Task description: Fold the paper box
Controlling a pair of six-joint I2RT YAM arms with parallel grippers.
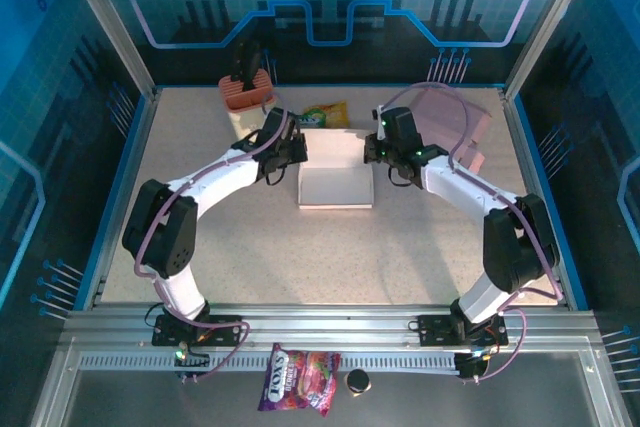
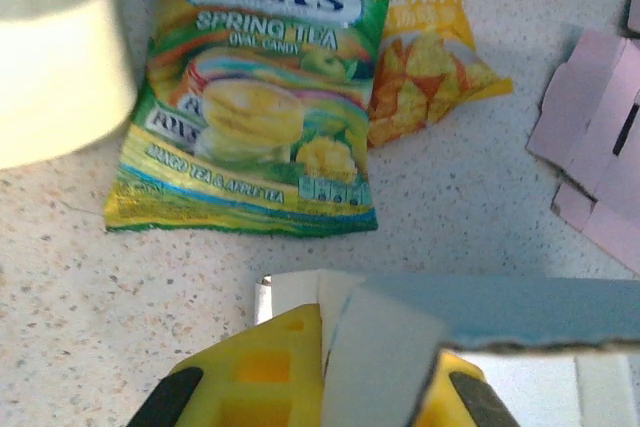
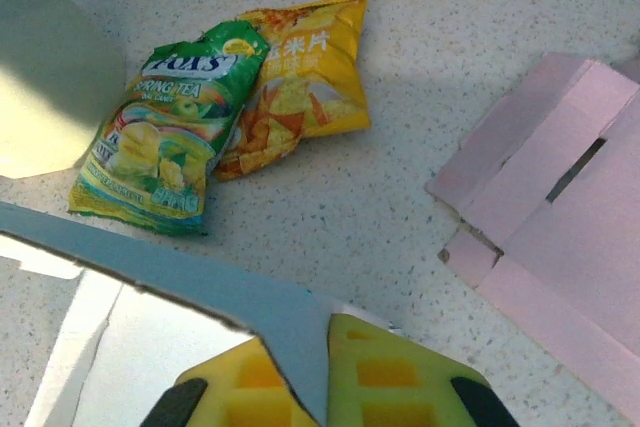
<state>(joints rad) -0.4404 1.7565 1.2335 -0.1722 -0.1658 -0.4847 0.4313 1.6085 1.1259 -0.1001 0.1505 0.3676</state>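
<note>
Your paper box (image 1: pixel 335 179) sits mid-table, between the two arms. It is white, open on top, with its walls partly raised. The left gripper (image 1: pixel 296 153) pinches the left edge of the box's raised lid. In the left wrist view that gripper (image 2: pixel 365 372) has its yellow pads pressed onto a pale flap of the box (image 2: pixel 400 337). The right gripper (image 1: pixel 373 152) does the same on the right side. In the right wrist view you see the gripper (image 3: pixel 315 382) clamped on the lid's thin edge (image 3: pixel 290 322).

Just beyond the box lies a green bag (image 2: pixel 250 97). You can read "FOX'S", "SPRING TEA", "OVAL CANDY" and, lower down, "MANGO TEA & APPLE TEA". A yellow snack bag (image 2: pixel 425 47) is tucked partly under the green bag's right edge and carries Chinese characters over pictured chips. Left of both stands a pale cream container (image 2: pixel 50 47).

To the right, flat pink cardboard (image 3: pixel 560 227) with cut slots lies on the speckled table (image 1: pixel 250 247). At the far edge, left of the middle, you have the container's orange top (image 1: pixel 245 95).

On the near rail lies a purple-and-pink candy bag (image 1: pixel 298 379); its lettering is too small to read surely. A small black round thing (image 1: pixel 357 381) lies beside it.
</note>
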